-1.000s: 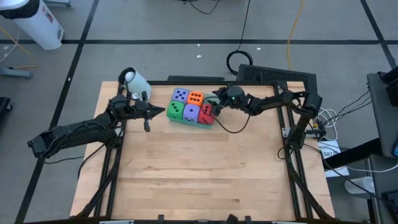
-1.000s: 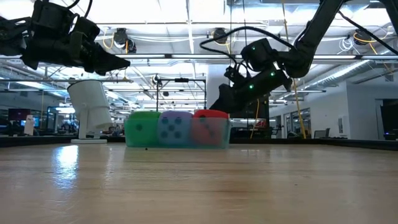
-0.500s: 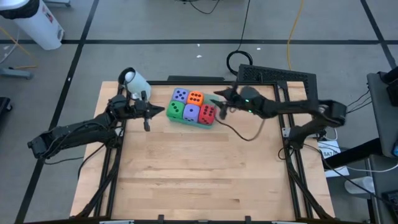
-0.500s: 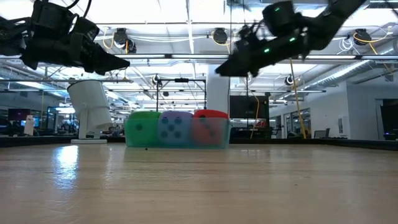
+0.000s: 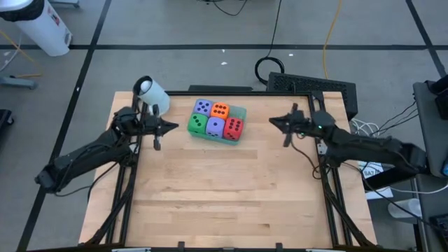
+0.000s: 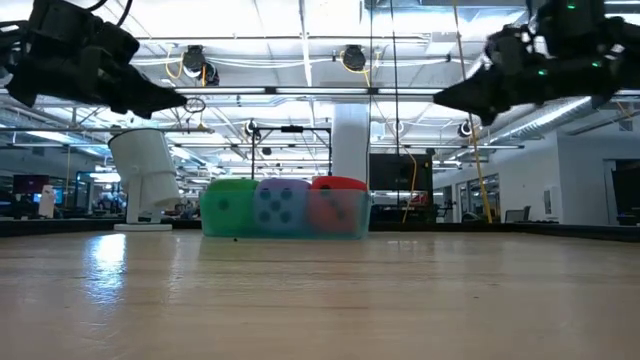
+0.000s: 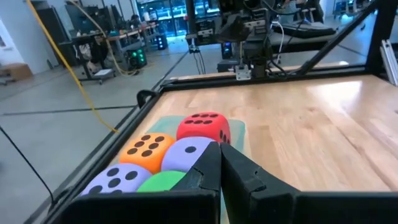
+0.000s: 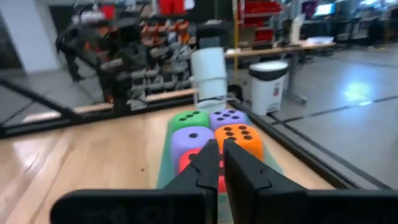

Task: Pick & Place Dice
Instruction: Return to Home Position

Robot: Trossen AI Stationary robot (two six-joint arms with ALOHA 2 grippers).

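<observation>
- All five dice (image 5: 215,126) sit packed in the tray (image 5: 240,112), so the job looks done.
- Left gripper (image 5: 172,126) and right gripper (image 5: 273,122) hang either side of it, pinched closed on nothing. Parked clear, I'd guess.

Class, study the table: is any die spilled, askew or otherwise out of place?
Nothing stands out. The teal tray holds all five: back purple die and orange die behind; green die, front purple die and red die in front. The left gripper and right gripper hang clear, fingers shut.
</observation>
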